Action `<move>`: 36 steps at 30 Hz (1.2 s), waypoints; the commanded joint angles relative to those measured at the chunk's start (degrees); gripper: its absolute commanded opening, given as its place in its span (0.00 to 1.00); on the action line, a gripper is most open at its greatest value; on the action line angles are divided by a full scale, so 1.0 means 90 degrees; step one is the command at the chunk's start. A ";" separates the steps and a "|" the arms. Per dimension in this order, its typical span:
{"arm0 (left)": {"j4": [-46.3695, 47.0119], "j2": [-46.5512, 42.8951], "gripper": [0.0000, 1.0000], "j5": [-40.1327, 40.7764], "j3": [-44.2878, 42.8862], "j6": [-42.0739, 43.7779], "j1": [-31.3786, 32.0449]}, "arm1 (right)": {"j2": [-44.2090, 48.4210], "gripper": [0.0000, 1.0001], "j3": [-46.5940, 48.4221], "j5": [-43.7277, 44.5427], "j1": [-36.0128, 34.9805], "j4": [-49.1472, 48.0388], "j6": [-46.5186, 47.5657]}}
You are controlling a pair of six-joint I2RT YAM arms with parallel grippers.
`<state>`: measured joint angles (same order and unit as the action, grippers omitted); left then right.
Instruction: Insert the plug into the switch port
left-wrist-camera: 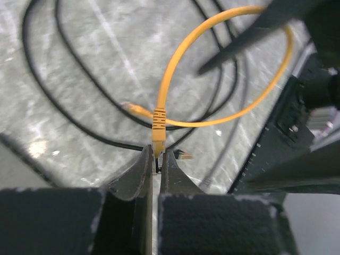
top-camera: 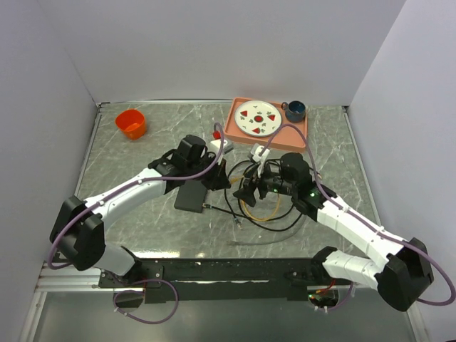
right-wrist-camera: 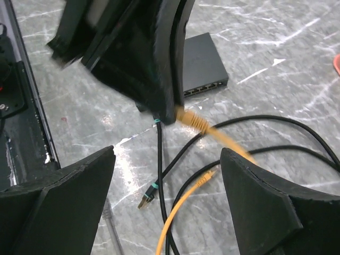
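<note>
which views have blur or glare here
left wrist: orange cable sharp, with a glare patch on the table; right wrist: left gripper blurred, black switch fairly crisp; top external: evenly lit and sharp

Left arm [top-camera: 135,189]: reaches from the lower left of the overhead frame up toward centre, wrist angled down.
Left gripper [left-wrist-camera: 157,156]: fingers pinched tight on the orange plug [left-wrist-camera: 159,127], at mid-frame.
Right arm [top-camera: 356,228]: climbs from the lower right, elbow folded, forearm reaching left toward centre.
Right gripper [right-wrist-camera: 167,154]: jaws spread wide, gripping nothing, facing the left gripper's tips just beside it.
</note>
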<state>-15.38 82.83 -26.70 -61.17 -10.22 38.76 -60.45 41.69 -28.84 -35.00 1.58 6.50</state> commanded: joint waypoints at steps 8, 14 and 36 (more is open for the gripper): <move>0.0263 -0.0804 0.01 -0.0832 0.0146 0.0491 0.0341 | -0.0861 0.82 0.0748 -0.0477 -0.0036 0.0282 0.0342; 0.0175 -0.0971 0.01 -0.0598 0.0195 0.0569 0.0351 | -0.1038 0.32 0.0895 -0.0692 -0.0046 0.0615 0.0420; 0.1464 -0.2064 0.99 -0.0079 0.1083 -0.1657 -0.1093 | -0.0414 0.00 0.0300 -0.0350 -0.0056 -0.0067 0.0283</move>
<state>-8.16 65.10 -19.79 -52.95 -18.50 32.23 -67.55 46.11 -30.92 -35.27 5.98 8.67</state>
